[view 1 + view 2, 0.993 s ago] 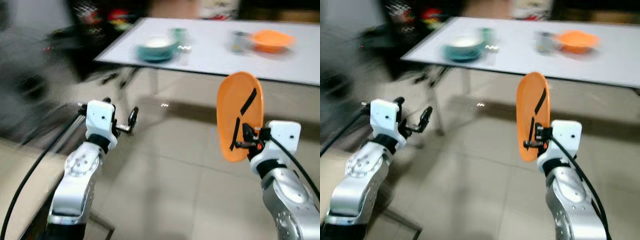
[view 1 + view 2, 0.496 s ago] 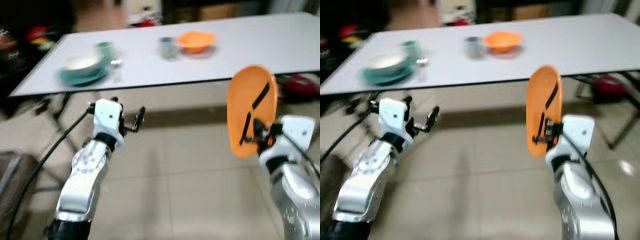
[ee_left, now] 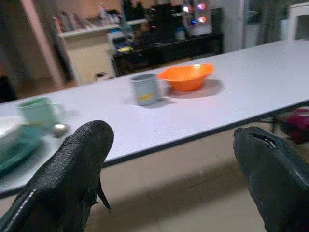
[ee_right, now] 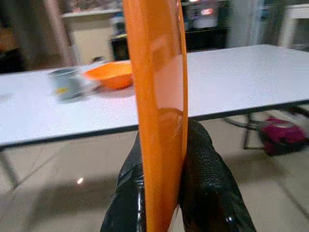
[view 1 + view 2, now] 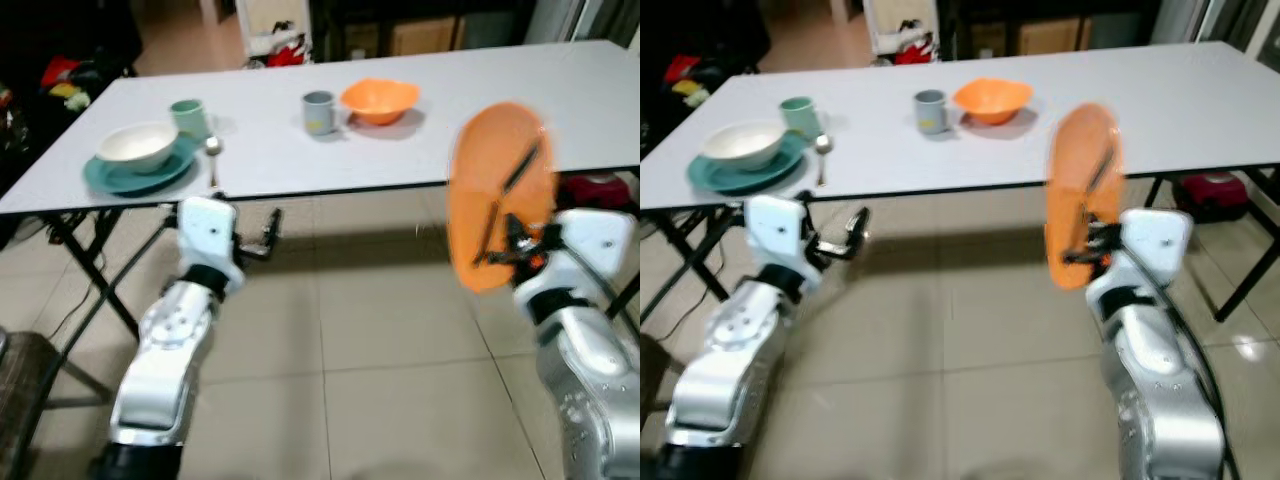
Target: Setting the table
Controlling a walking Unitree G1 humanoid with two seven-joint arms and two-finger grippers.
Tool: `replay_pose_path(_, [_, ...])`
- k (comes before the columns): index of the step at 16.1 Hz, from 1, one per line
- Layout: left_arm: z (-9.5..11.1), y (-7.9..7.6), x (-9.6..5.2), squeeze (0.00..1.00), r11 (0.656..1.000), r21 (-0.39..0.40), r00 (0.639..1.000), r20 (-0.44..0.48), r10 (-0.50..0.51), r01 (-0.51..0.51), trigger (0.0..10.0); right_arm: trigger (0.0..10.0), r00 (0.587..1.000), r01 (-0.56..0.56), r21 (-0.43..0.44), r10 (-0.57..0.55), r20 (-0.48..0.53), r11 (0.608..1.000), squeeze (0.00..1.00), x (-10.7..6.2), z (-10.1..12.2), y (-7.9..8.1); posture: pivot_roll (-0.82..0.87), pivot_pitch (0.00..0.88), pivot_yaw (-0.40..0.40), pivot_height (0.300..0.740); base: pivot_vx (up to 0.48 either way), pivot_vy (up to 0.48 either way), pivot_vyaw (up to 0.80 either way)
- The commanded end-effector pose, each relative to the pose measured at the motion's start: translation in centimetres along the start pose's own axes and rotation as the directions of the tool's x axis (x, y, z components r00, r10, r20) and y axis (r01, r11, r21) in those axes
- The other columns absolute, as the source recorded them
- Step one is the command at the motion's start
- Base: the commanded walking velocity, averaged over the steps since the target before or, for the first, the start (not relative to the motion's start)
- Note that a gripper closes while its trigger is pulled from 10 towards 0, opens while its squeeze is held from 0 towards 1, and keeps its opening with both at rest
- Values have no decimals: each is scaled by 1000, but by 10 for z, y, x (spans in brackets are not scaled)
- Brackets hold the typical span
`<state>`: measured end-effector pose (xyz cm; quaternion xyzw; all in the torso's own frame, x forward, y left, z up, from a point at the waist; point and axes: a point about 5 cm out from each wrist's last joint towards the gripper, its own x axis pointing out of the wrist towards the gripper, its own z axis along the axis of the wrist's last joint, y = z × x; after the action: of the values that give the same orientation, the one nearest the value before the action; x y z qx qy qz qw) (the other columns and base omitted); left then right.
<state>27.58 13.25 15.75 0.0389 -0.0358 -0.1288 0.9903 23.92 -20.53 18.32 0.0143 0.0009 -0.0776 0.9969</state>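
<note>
You see an orange plate pinched by the right gripper's black fingers, a white table with an orange bowl, grey cup, pale green mug, and a white bowl on a teal plate, over beige floor tiles.

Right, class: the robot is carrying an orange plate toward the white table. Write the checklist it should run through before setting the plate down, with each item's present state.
1. Right gripper shut on the orange plate: ok, fingers pinch its rim on both sides.
2. Plate held level for placing: not ok, it stands on edge.
3. Plate over the table: not ok, it is short of the near edge.
4. Free spot near the orange bowl and grey cup: ok, bare tabletop lies around them.
5. Left gripper free: ok, open and holding nothing, in front of the table edge.
6. Teal setting done: teal plate, white bowl, spoon, green cup: ok.
</note>
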Motion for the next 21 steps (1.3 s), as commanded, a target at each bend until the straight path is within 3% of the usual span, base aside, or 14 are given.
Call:
replay_pose_path(1, [2,8,-3,0,999,27,1000,-1,30,-30,10000,10000,997,-72,66,69,45,995,0,0,10,8,-1,0,78,740,371,0,0])
replay_pose_path(5, [-2,9,-9,0,999,35,999,-19,39,-38,10000,10000,981,-196,202,194,29,960,0,-3,4,16,23,0,57,740,369,0,0])
replay_pose_path(14, [-2,6,-10,0,999,29,999,-24,26,-26,10000,10000,975,-220,177,220,17,959,0,1,4,13,29,0,55,740,372,0,0])
replay_pose_path(17, [-5,9,-19,0,998,47,998,-42,53,-51,10000,10000,966,-250,138,257,-32,958,0,8,-1,13,66,0,10,740,368,0,0])
replay_pose_path(21, [-8,12,-25,0,996,40,996,-50,80,-78,10000,10000,923,-342,247,373,-91,907,0,2,-10,26,65,0,-12,740,369,0,0])
